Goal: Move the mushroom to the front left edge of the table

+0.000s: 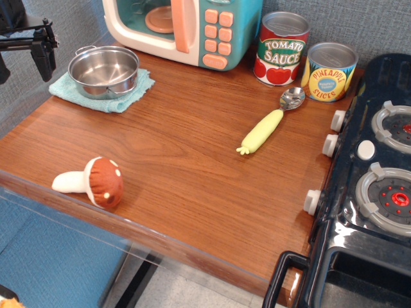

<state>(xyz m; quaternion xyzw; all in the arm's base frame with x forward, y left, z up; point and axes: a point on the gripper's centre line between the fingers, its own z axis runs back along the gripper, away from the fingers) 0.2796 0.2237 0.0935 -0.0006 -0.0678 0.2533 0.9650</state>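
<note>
Tabletop (192,160) first: from my remote seat I see glossy reddish-brown wood filling most of the view, with a clear plastic strip running along its front edge. To the right sits a black toy stove (366,192), its white knobs facing the wood and two ringed burners on top. At the back stands a teal and cream toy microwave (186,29) with peach buttons. Just right of it, two cans stand upright side by side, a tomato sauce can (281,48) and a pineapple slices can (329,70), close together. At the back left, a steel pot (103,69) rests on a folded teal cloth (138,86).

My gripper (22,54) hangs at the far left edge of the picture, above the table's left side and left of the pot; its dark fingers (43,58) are spread apart with nothing between them, though one finger is partly cut off by the frame.

A spoon with a yellow-green handle (264,128) lies diagonally in the middle right, its metal bowl pointing toward the cans.

Lying on its side near the front left edge is the mushroom (93,181), white stem pointing left, dotted reddish-brown cap toward the right, just behind the plastic strip and well apart from my gripper.
</note>
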